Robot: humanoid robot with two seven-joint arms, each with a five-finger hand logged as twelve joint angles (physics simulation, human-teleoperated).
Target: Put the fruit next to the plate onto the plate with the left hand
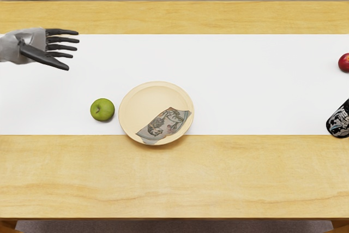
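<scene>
A green apple [102,109] sits on the white runner just left of a cream plate [143,102]. The plate carries a printed patch on its near right part. My left hand [59,48] reaches in from the left edge, well above and to the left of the apple, fingers spread and holding nothing. The right hand does not show.
A red fruit [344,62] lies at the right edge of the white runner [245,80]. A dark printed can [339,119] lies below it, cut off by the frame. The wooden table [174,173] extends toward the near edge.
</scene>
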